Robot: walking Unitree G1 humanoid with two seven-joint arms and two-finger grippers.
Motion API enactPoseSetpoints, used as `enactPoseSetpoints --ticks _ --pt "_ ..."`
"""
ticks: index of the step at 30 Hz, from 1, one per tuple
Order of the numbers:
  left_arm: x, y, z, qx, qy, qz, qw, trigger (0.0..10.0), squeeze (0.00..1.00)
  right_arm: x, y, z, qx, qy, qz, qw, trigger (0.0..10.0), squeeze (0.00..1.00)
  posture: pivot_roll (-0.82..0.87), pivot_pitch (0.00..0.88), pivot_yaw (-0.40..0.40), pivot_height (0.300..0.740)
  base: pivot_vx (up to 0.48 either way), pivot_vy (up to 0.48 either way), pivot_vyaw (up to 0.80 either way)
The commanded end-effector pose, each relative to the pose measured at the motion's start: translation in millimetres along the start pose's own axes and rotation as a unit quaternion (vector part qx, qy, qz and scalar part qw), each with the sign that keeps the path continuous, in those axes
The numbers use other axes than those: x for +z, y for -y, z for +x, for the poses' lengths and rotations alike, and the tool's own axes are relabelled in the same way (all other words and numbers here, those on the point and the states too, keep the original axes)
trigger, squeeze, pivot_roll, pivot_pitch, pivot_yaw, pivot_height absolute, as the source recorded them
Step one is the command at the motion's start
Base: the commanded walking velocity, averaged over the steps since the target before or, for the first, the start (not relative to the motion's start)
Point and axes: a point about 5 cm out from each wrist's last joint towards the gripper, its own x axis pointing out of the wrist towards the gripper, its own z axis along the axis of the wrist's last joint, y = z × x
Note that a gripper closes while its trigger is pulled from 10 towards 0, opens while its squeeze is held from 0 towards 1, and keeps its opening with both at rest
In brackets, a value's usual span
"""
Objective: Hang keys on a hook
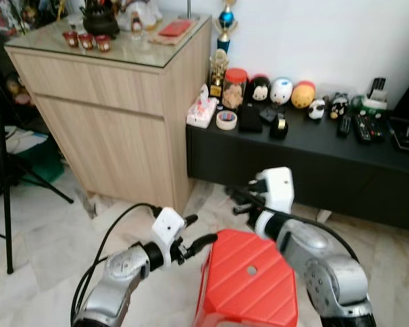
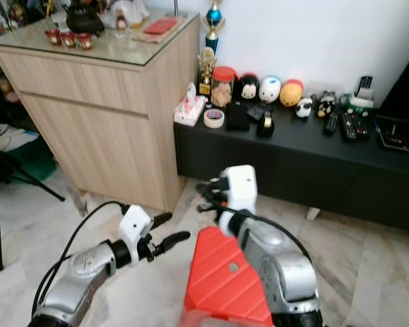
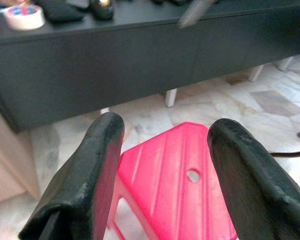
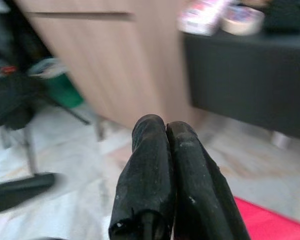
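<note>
Both arms raised low over a red stool [image 1: 249, 279] on the marble floor [image 1: 48, 238]. Left tool [image 1: 194, 238] at the stool's left edge, fingers [image 3: 85, 180] spread wide, nothing between them. Right tool [image 1: 240, 199] just past the stool's far edge, reaching toward the black low table [image 1: 300, 153]; its fingers [image 4: 155, 170] pressed tight together, nothing seen pinched between them.

Keys: can't spot them anywhere. Nothing in either tool, nothing on the stool top. Hook: none visible on the white wall or on the wooden cabinet [image 1: 109, 116] at far left. The table carries clutter: a tape roll [image 1: 225, 120], a tissue pack [image 1: 202, 112], round toy figures [image 1: 281, 90], remotes [image 1: 362, 127]. Small dark items there are too small to identify as keys.

Step, as I judge it: search and approach, grasp not started. Next move calls for finding the keys, probably among the table clutter, stepping closer past the stool, then opening the right tool before any pick.
</note>
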Motion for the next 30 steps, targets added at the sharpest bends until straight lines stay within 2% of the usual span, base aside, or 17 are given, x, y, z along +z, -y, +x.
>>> enactPoseSetpoints --ticks 1,3,4,6,8,9,13,14,15,16,19,22,27,30 --pt "-12 -5.1 -8.3 0.026 -0.013 -0.014 0.999 10.0 0.0 -15 11.5 0.2 -0.034 -0.016 0.001 0.999 10.0 0.0 0.02 0.033 -0.084 0.74 0.0 0.0 0.0" --pt "-21 -12.1 -15.6 0.066 -0.019 -0.028 0.997 10.0 0.0 -33 23.2 0.9 -0.07 -0.035 0.001 0.997 10.0 0.0 0.02 0.035 -0.084 0.74 0.0 0.0 0.0" --pt "-21 -12.1 -15.6 0.066 -0.019 -0.028 0.997 10.0 0.0 -33 23.2 0.9 -0.07 -0.035 0.001 0.997 10.0 0.0 0.02 0.035 -0.084 0.74 0.0 0.0 0.0" --pt "-30 -20.3 -22.3 0.116 -0.025 -0.049 0.992 10.0 0.0 -54 33.6 1.6 -0.102 -0.052 0.017 0.993 10.0 0.0 0.02 0.039 -0.083 0.74 0.0 0.0 0.0" --pt "-40 -26.6 -26.4 0.159 -0.039 -0.059 0.985 10.0 0.0 -67 37.5 3.1 -0.113 -0.055 0.025 0.992 10.0 0.0 0.02 0.039 -0.08 0.74 0.0 0.0 0.0" --pt "-51 -32.7 -30.4 0.203 -0.064 -0.058 0.975 10.0 0.0 -78 41.7 4.6 -0.127 -0.058 0.036 0.99 10.0 0.0 0.02 0.041 -0.078 0.74 0.0 0.0 0.0" --pt "-65 -34.1 -35.2 0.227 -0.087 -0.091 0.966 10.0 0.0 -90 48.5 5.2 -0.156 -0.049 0.062 0.984 10.0 0.0 0.01 0.041 -0.072 0.74 0.0 0.0 0.0" --pt "-77 -32.5 -38.4 0.242 -0.105 -0.123 0.957 10.0 0.0 -102 54.8 4.4 -0.184 -0.058 0.062 0.979 10.0 0.0 0.01 0.043 -0.071 0.74 0.0 0.0 0.0" --pt "-84 -31.2 -40.2 0.248 -0.12 -0.132 0.952 10.0 0.0 -108 57.3 3.5 -0.194 -0.065 0.058 0.977 10.0 0.0 0.01 0.043 -0.071 0.74 0.0 0.0 0.0" --pt "-93 -28.5 -43.5 0.257 -0.137 -0.138 0.947 10.0 0.0 -117 61.5 1.2 -0.212 -0.072 0.059 0.973 10.0 0.0 0.02 0.044 -0.074 0.74 0.0 0.0 0.0" --pt "-98 -27.3 -46.0 0.265 -0.145 -0.144 0.942 10.0 0.0 -123 63.8 -0.7 -0.223 -0.076 0.067 0.97 10.0 0.0 0.02 0.043 -0.076 0.74 0.0 0.0 0.0" --pt "-107 -29.7 -52.9 0.307 -0.154 -0.157 0.926 10.0 0.0 -132 66.5 -0.8 -0.234 -0.077 0.081 0.966 10.0 0.0 0.04 0.039 -0.082 0.74 0.0 0.0 0.0" --pt "-111 -26.6 -54.6 0.307 -0.154 -0.166 0.924 10.0 0.0 -132 68.8 -0.2 -0.243 -0.061 0.113 0.961 10.0 0.0 0.04 0.033 -0.081 0.74 0.0 0.0 0.0" --pt "-110 -24.4 -49.4 0.299 -0.147 -0.168 0.928 10.0 0.0 -133 71.9 1.6 -0.248 -0.057 0.101 0.962 10.0 0.0 0.03 0.015 -0.07 0.74 0.0 0.0 0.0"
